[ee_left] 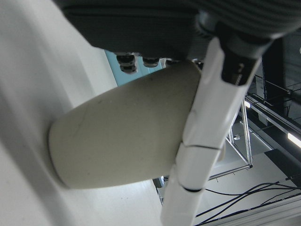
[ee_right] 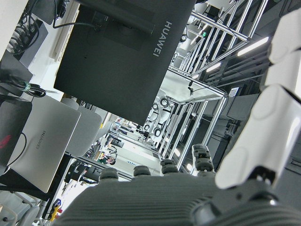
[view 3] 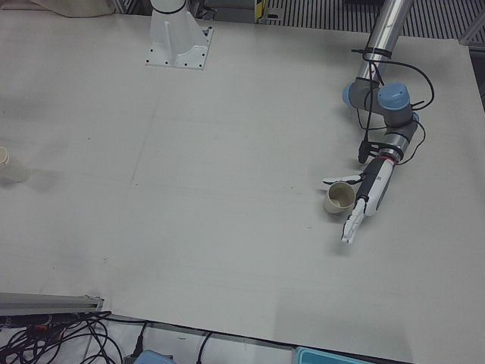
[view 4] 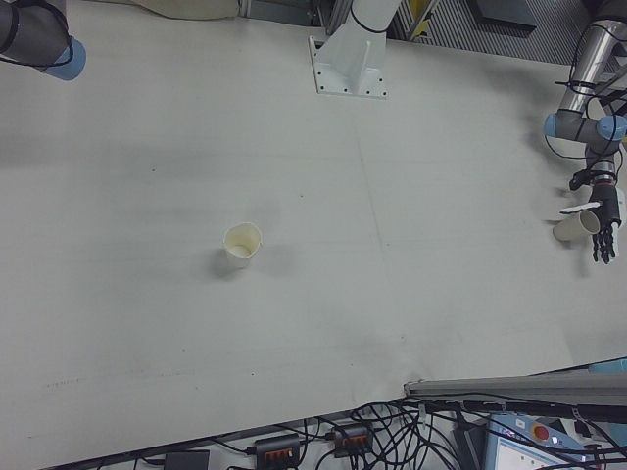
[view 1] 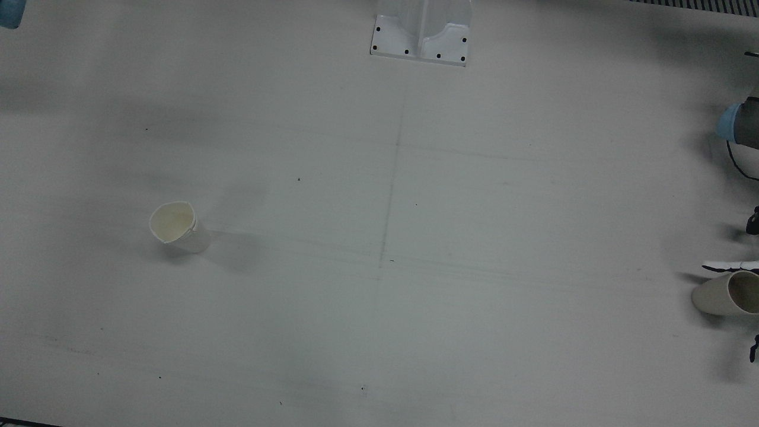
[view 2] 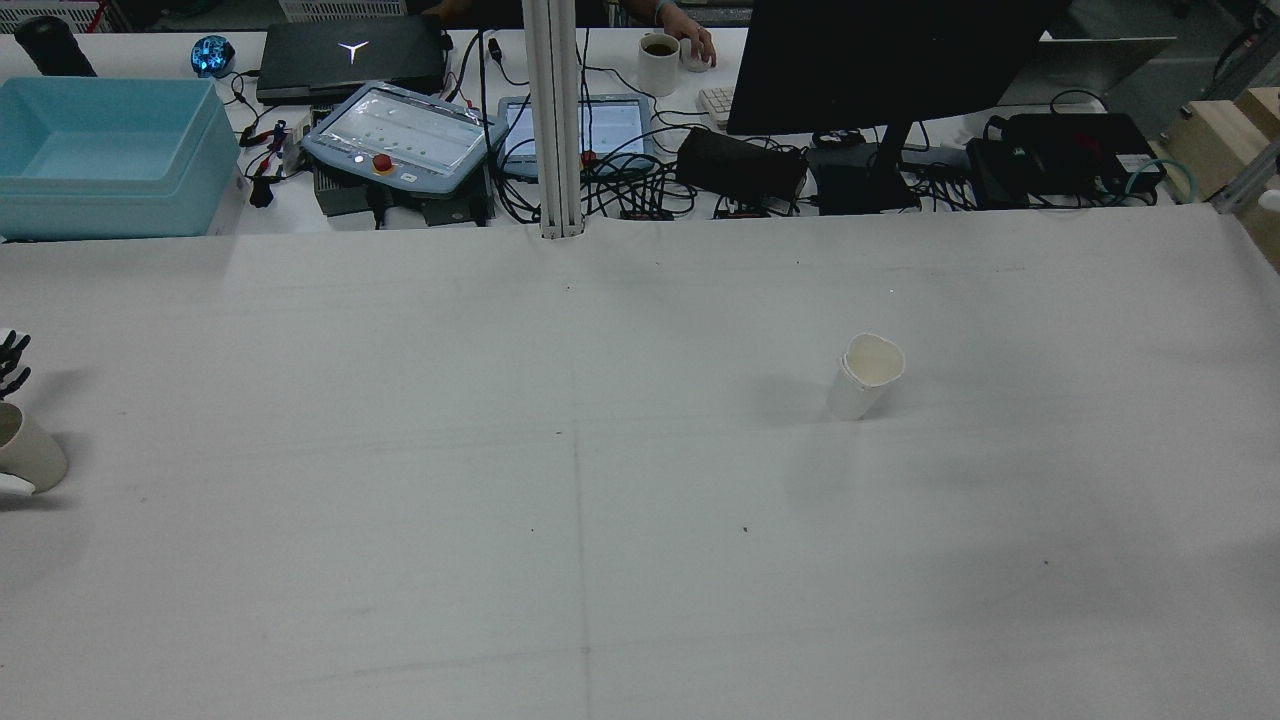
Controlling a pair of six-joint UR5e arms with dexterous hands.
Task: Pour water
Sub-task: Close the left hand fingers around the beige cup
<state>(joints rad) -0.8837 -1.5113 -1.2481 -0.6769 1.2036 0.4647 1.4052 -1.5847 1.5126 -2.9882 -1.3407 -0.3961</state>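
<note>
My left hand [view 3: 367,196] sits at the far edge of my left half of the table [view 1: 379,296], fingers [view 3: 350,230] stretched out and apart rather than wrapped, with the beige cup [view 3: 338,198] standing in the crook between the thumb and the other fingers. In the left hand view the thumb lies across the cup's wall and the palm is close behind it, so I judge contact but not yet a firm grip; the hand reads as released around the cup, not clenched on it. The cup stands upright on the table, its mouth facing up. I cannot tell whether it holds any water.

My right hand [ee_right: 188,188] shows only in its own camera, raised and pointing at the room beyond the table; fingers look loosely spread, holding nothing.

Well apart, on the other half of the table, the white paper cup [view 1: 178,226] stands upright with its rim dented.

The step in hand, I judge, is securing the pouring cup. Next I need to curl the fingers snugly, lift the cup, then carry it across to the paper cup.
</note>
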